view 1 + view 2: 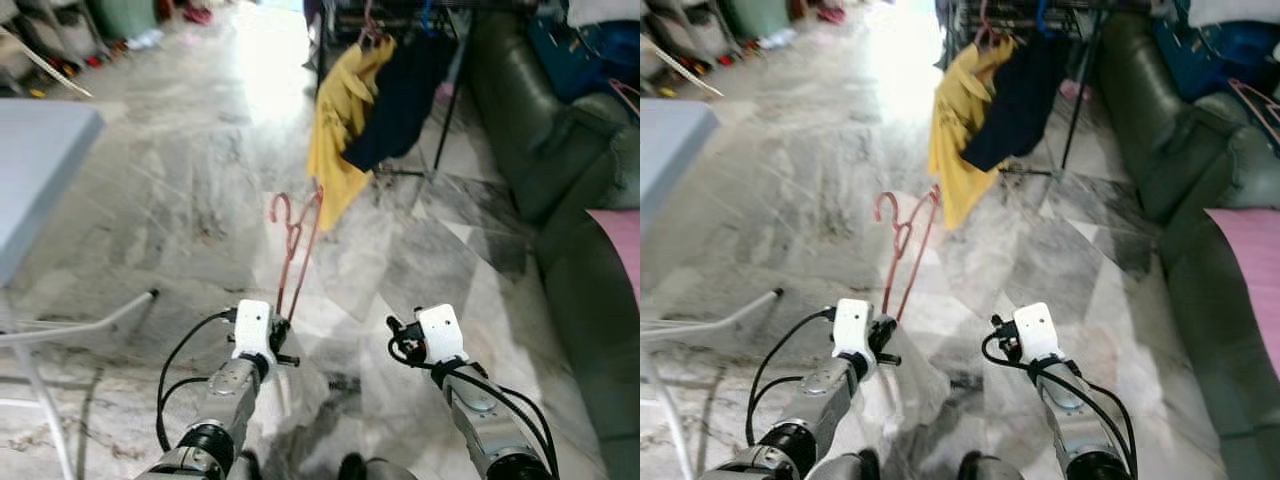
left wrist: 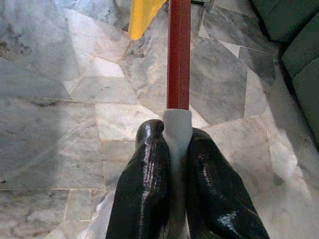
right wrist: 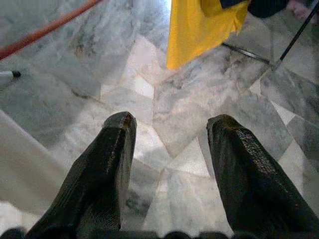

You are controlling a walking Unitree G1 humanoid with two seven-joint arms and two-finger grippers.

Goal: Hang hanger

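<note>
Hanger (image 1: pixel 295 245) pinched in left tool (image 2: pixel 175 149), its base hidden; right tool (image 3: pixel 169 144) spread.

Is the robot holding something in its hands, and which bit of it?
Yes. The left hand is shut on the red hanger, pinching the white cloth over its lower end; the hook points up. The right hand is open and holds nothing.
</note>
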